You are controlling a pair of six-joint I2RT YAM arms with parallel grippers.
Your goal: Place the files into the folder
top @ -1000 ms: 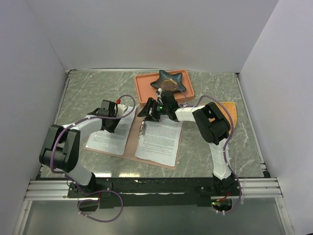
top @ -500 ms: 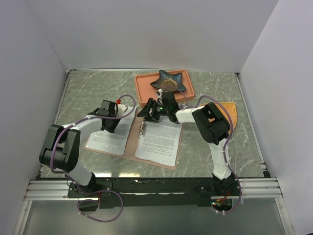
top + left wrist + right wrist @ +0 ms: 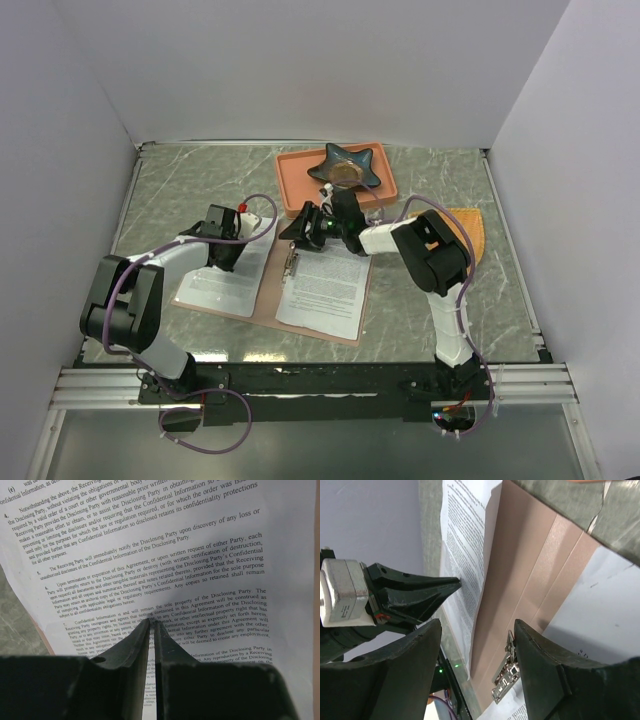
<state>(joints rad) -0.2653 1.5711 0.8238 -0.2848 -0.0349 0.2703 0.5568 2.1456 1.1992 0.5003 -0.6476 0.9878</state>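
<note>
We see the folder [image 3: 266,300] open flat on the table [image 3: 180,190], near the arm bases, one sheet [image 3: 222,282] on its left half and another sheet [image 3: 325,290] on its right half, both face up. A bare strip of card runs between them, with the clip [image 3: 290,265] at the spine toward the far end. The left gripper [image 3: 227,260] is down on the left sheet's far part. In the left wrist view its fingers [image 3: 130,645] are pressed together with only a thin slit between them, tips touching the printed page [image 3: 165,555]; we can't tell if any paper is caught. The right gripper [image 3: 298,232] sits over the folder's far edge by the spine, just near of the tray [image 3: 290,190]. In its wrist view the fingers [image 3: 415,665] are spread wide and pinch nothing, with the clip [image 3: 504,677] and bare card [image 3: 520,570] showing between them and the left gripper's closed tips [image 3: 455,582] on the sheet beyond. The tray holds a dark star-shaped dish [image 3: 345,165]. An orange mat [image 3: 473,232] lies to the right, partly under the right arm.
</note>
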